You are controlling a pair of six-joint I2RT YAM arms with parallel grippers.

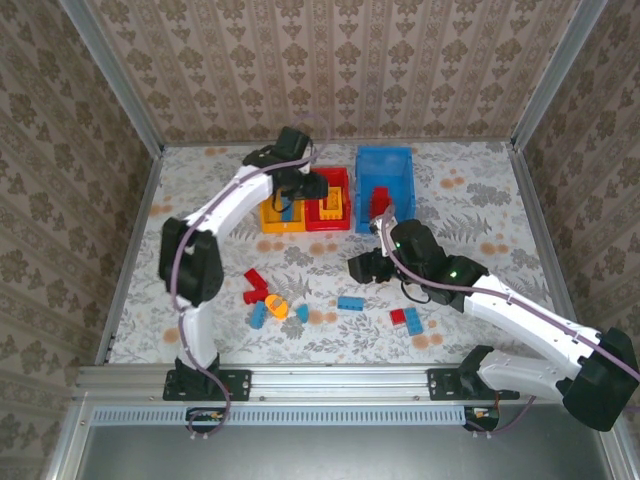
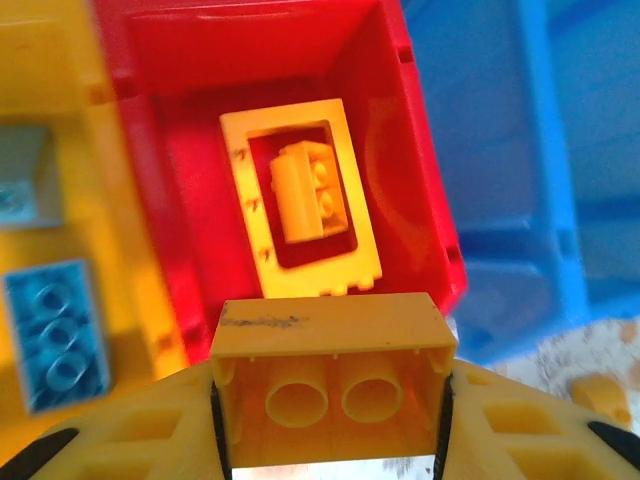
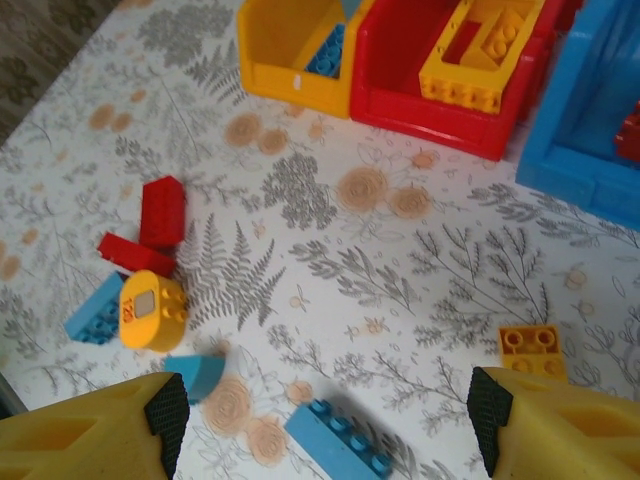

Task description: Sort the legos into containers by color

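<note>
Left gripper (image 2: 328, 425): clamped on a yellow brick (image 2: 330, 340), long axis across the jaws.
Directly below: red bin (image 2: 410, 190), a yellow frame (image 2: 250, 190) lying inside.
Yellow bin (image 2: 60, 70): touching the red bin, away from the blue bin (image 2: 500, 150).
Right gripper (image 3: 327, 415): spread, held over loose legos (image 3: 150, 310).

Yellow bin (image 1: 270, 226), red bin (image 1: 327, 227), blue bin (image 1: 385, 153); yellow brick (image 2: 330, 380); table (image 1: 480, 200) grey-orange floral; wallpaper (image 1: 340, 70) beige damask.

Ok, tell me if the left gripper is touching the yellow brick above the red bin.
Touching. The left wrist view shows the left gripper with its jaws pressed against both sides of the yellow brick.
</note>
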